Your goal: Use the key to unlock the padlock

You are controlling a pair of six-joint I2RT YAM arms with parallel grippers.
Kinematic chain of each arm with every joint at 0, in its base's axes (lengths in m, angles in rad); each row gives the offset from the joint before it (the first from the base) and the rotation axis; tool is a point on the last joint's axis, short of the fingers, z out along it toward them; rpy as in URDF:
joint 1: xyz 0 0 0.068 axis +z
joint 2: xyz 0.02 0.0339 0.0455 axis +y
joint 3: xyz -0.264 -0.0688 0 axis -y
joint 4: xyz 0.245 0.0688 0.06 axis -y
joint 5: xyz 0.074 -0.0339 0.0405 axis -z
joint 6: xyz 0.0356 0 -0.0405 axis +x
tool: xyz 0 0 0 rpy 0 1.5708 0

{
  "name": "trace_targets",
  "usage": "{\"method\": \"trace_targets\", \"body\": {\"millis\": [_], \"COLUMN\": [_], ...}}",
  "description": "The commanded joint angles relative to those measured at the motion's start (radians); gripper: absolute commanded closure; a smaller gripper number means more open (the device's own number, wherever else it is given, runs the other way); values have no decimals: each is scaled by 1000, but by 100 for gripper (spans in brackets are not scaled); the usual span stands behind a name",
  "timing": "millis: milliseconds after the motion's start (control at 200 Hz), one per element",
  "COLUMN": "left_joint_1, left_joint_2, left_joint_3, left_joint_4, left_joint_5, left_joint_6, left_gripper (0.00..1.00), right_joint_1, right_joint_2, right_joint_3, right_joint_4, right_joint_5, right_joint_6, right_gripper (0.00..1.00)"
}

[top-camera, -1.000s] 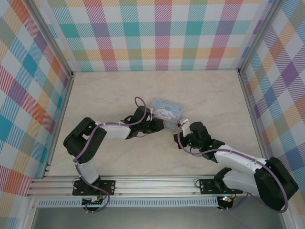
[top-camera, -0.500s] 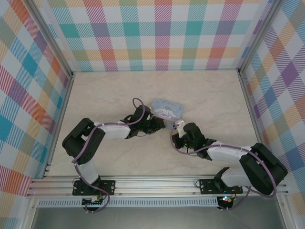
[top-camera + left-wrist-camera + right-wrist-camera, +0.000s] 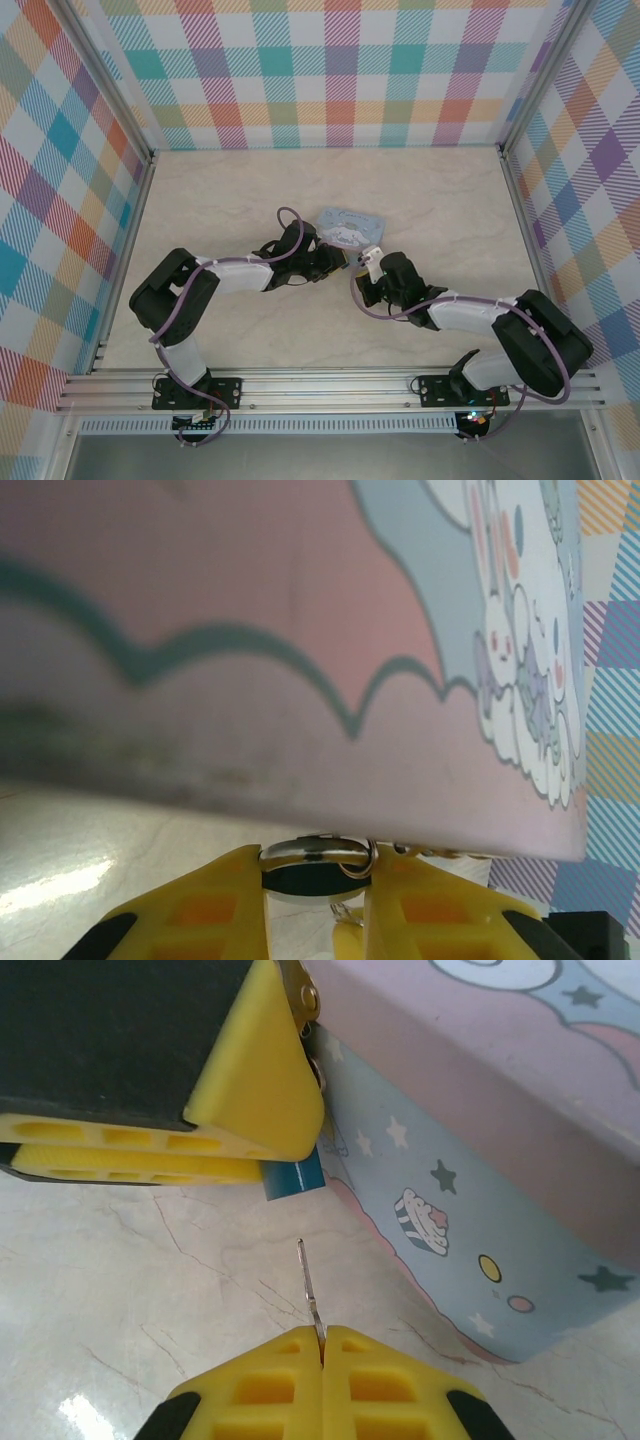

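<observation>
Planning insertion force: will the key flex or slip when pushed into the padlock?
Probably stiff endwise, but the key is a thin sliver pinched at one end by the right gripper, so it may pivot. The padlock, clamped in the left gripper, should hold.

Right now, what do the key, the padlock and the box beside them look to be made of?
Key: bare silvery metal, a thin blade catching light. Padlock: glossy blue body, probably painted metal, though the coat hides it; its shackle is polished silvery metal with mirror-like reflections. Box: likely printed tin, smooth satin sheen with a stepped lid edge; plastic can't be excluded.
</observation>
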Motion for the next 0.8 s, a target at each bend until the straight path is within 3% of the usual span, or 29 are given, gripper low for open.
{"method": "trace_targets", "body": {"millis": [0,795], "left_joint_1": [-18,-18], "left_joint_2": [-40,-40], "left_joint_3": [16,8], "left_joint_4": [36,50], "left_joint_5": [12,16], "left_joint_6": [-27,-36], "left_gripper": [77,78], "right_joint_1": [8,8], "right_joint_2": [22,70], "right_joint_3": [37,51], "right_joint_4": [44,124], "right_joint_5": [1,-13], "right_joint_6": [-10,18], "right_gripper": [100,100]}}
